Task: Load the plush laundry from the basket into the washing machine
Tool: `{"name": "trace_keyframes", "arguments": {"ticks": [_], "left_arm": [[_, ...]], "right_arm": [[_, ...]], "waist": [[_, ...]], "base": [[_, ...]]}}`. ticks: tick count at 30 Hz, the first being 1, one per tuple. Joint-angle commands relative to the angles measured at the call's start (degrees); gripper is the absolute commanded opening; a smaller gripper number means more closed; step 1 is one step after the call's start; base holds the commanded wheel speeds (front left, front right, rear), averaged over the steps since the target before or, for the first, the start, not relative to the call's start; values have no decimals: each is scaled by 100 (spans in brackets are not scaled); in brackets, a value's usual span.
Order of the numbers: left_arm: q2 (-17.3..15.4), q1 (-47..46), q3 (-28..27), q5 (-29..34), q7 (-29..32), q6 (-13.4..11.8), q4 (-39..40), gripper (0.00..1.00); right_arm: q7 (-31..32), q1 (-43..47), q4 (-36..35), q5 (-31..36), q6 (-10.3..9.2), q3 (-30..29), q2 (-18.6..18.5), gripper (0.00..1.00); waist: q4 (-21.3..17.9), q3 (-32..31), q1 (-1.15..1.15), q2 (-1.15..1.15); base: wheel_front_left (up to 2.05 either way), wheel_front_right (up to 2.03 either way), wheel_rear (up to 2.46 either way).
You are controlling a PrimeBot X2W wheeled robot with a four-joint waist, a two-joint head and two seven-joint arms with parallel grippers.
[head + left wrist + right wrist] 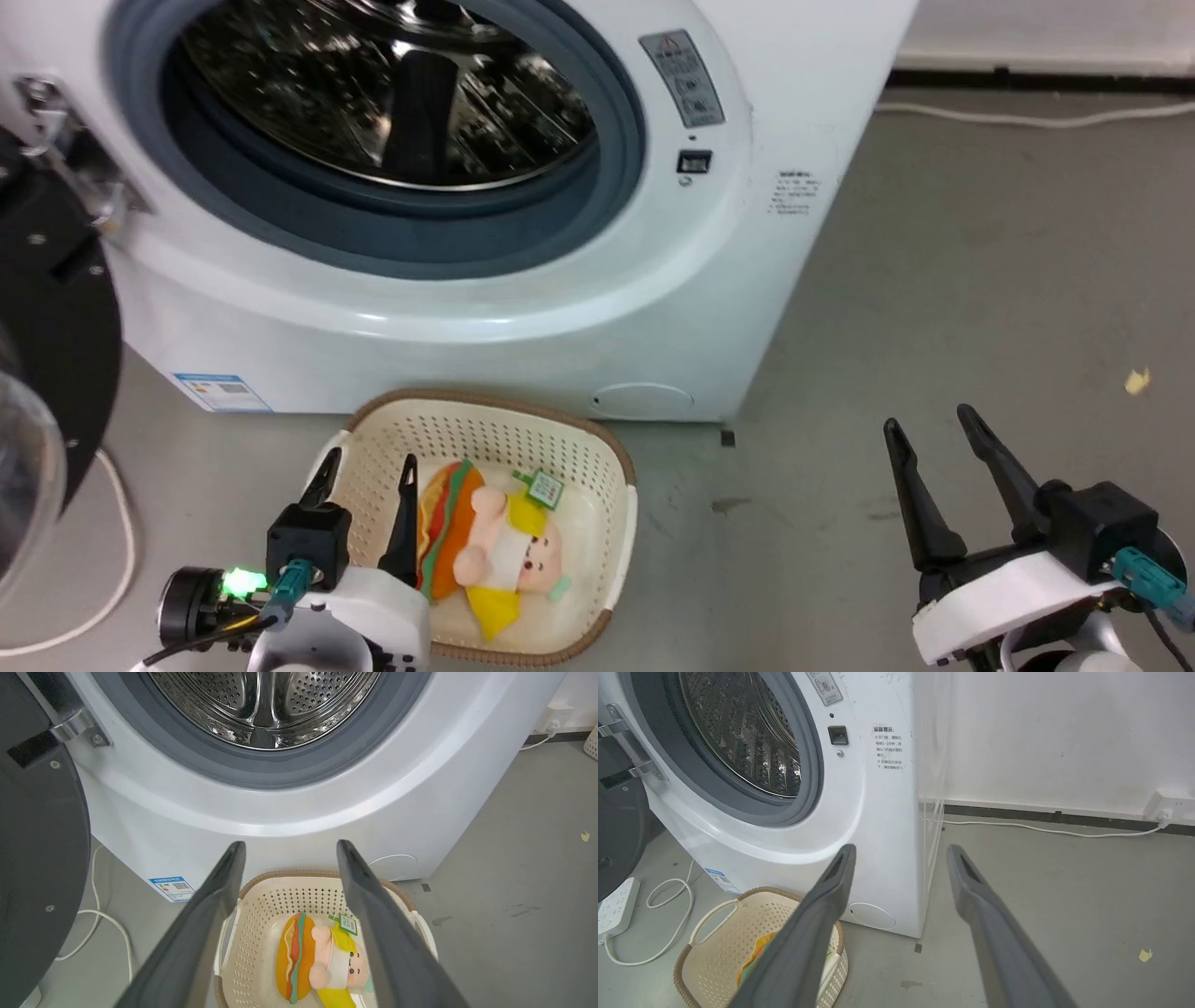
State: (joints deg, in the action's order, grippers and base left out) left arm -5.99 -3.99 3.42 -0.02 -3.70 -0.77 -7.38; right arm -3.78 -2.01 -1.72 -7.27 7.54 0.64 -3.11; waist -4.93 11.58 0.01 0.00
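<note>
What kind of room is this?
Probably a laundry corner of a plain utility room: a big white washing machine with its door open, a basket on the bare grey floor before it, and a power strip nearby.

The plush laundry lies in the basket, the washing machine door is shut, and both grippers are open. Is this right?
Only the door is wrong: the head view shows the washing machine with its door open. The plush laundry lies in the basket, and the left gripper and right gripper are open.
</note>
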Motion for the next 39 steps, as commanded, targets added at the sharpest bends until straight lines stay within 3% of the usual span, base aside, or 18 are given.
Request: {"name": "trace_keyframes", "arguments": {"ticks": [1, 16, 39], "left_arm": [[-47, -129, 38, 7, -69, 25, -84, 100], [-375, -650, 269, 33, -124, 179, -1154, 100], [-1199, -1802, 573, -188, 926, 488, -2828, 100]], "right_arm": [[-61, -118, -43, -83, -2, 17, 7, 100], [-239, -314, -137, -563, -2, 172, 10, 100], [-515, -607, -375, -1287, -3, 389, 14, 100]], "waist": [[-90, 122, -1, 0], [-542, 870, -1, 0], [-1017, 2115, -1, 0]], "base": [[0, 0, 0], [0, 0, 0], [0, 0, 0]]}}
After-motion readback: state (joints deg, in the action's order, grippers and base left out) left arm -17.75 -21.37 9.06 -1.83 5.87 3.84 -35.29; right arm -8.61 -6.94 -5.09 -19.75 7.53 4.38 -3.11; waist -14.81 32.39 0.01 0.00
